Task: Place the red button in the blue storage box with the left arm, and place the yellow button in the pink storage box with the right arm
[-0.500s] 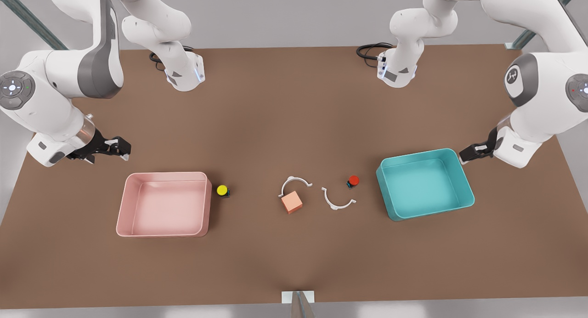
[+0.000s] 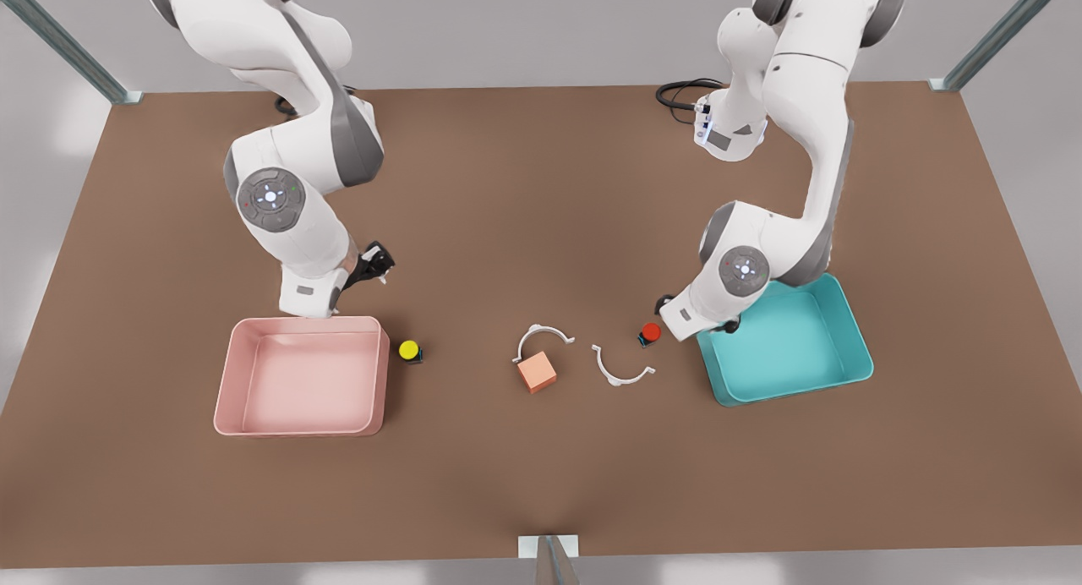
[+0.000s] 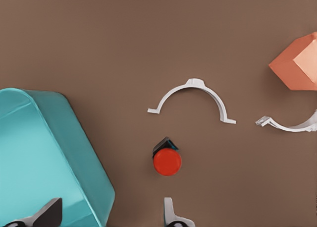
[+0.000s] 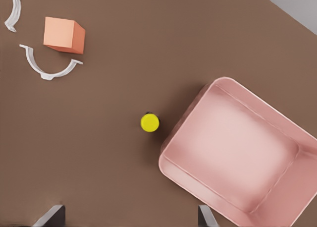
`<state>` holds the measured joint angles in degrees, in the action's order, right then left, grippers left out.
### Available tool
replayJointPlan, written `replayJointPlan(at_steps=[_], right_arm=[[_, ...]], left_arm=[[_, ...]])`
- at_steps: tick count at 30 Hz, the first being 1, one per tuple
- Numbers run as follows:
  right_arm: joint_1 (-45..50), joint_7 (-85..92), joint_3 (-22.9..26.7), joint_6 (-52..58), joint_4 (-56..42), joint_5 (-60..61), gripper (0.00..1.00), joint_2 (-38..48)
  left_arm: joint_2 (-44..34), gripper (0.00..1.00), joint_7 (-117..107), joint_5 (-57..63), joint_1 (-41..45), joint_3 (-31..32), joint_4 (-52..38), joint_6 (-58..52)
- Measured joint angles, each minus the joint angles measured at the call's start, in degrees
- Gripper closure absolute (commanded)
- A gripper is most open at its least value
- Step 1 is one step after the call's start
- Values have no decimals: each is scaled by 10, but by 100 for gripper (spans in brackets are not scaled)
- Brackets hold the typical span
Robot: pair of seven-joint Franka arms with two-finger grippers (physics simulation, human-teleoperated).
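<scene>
Brown and bare between the objects, the table (image 2: 541, 483) carries the pink storage box (image 2: 254, 416) toward the front view's left and the blue storage box (image 2: 854, 374) toward its right. Half a second ago both arms were flung wide at the table's edges; now each has swung inward. The left hand (image 3: 109, 219), fingers apart, hovers by the blue box's far left corner just above the red button (image 2: 650, 332), which sits on the table just beside that box. The right hand (image 4: 130, 218), also spread open, hangs behind the pink box's far corner, and its wrist view looks down on the yellow button (image 2: 409, 349), which sits just beside that box's wall. Neither button has shifted. Between them lie an orange-pink cube (image 2: 537, 371) and two white curved clips (image 2: 623, 370), possibly brackets.
</scene>
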<state>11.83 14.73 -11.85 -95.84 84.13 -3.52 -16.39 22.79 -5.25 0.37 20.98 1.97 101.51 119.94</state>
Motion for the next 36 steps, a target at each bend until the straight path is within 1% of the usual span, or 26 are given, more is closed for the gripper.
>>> replayJointPlan(at_steps=[4, 8, 16, 19, 20, 22, 23, 24, 27, 31, 36], right_arm=[[3, 114, -17, -41, -7, -1, 0, -40], [31, 199, -22, -97, -5, 0, 0, -89], [34, 317, -21, -182, 4, -3, 0, -198], [29, 359, -20, -209, 40, -25, 0, -212], [19, 373, -21, -220, 53, -29, 0, -214], [-2, 398, -21, -239, 79, -35, 0, -221], [-9, 411, -21, -251, 98, -37, 0, -220], [-14, 423, -22, -262, 109, -39, 0, -220], [-17, 456, -25, -287, 127, -50, 0, -216], [-19, 493, -28, -314, 166, -62, 0, -197], [-23, 528, -28, -340, 193, -67, 0, -187]], left_arm=[[23, 0, -7, 1, 33, -2, 51, 102], [37, 0, -17, 1, 43, -2, 90, 161], [92, 0, -31, 1, 43, -6, 96, 229], [104, 0, -35, 1, 44, -6, 95, 248], [107, 6, -36, 1, 44, -6, 95, 253], [109, 31, -39, 1, 44, -6, 94, 261], [109, 33, -40, 1, 44, -6, 94, 265], [109, 40, -41, 1, 44, -6, 95, 267], [107, 48, -46, 3, 43, -6, 95, 273], [91, 49, -55, 5, 43, -6, 96, 272], [1, 50, -64, 7, 39, -12, 95, 216]])
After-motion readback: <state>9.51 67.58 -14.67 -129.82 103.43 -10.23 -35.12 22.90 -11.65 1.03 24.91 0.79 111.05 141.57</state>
